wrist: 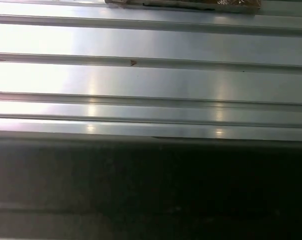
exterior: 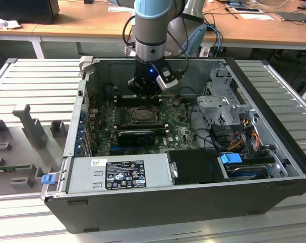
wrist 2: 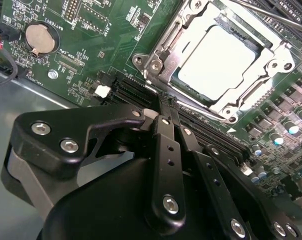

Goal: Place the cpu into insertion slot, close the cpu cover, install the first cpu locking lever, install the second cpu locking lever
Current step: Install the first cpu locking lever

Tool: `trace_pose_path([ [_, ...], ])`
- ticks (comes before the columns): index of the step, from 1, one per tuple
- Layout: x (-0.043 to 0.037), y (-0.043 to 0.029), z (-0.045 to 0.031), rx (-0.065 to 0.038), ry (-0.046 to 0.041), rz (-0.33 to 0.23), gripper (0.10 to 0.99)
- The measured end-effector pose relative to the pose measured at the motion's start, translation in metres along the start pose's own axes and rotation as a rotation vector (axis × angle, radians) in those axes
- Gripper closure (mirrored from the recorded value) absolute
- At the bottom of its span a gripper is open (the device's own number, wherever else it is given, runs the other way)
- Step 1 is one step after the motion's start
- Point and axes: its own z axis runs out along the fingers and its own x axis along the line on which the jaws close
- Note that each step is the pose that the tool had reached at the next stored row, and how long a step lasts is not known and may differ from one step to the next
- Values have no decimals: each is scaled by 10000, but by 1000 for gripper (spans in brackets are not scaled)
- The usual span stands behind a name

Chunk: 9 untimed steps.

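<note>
The cpu (wrist 2: 218, 62), a pale square chip, lies in the insertion slot (exterior: 141, 115) on the green motherboard. The cpu cover (wrist 2: 163, 55), a metal frame, lies down flat around the chip's face. A thin lever rod (wrist 2: 261, 14) runs along the socket's far side. My gripper (wrist 2: 167, 100) is shut with nothing between its black fingers (wrist 2: 166, 150). Its tips hover just off the socket's corner, over the black memory slots (wrist 2: 136, 95). In the exterior view the gripper (exterior: 143, 92) hangs inside the open case, just behind the socket.
The case walls (exterior: 82, 101) enclose the board. A power supply (exterior: 117, 172) sits at the front and a drive cage (exterior: 224, 101) with cables at the exterior view's right. A coin battery (wrist 2: 39, 38) lies on the board. Ribbed metal table (wrist: 151, 80) surrounds the case.
</note>
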Motion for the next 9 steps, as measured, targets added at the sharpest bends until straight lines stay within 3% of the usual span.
trace_pose_path([
  [6, -1, -1, 20, 10, -4, 70, 980],
  [9, 0, -2, 25, 79, -5, 104, 980],
])
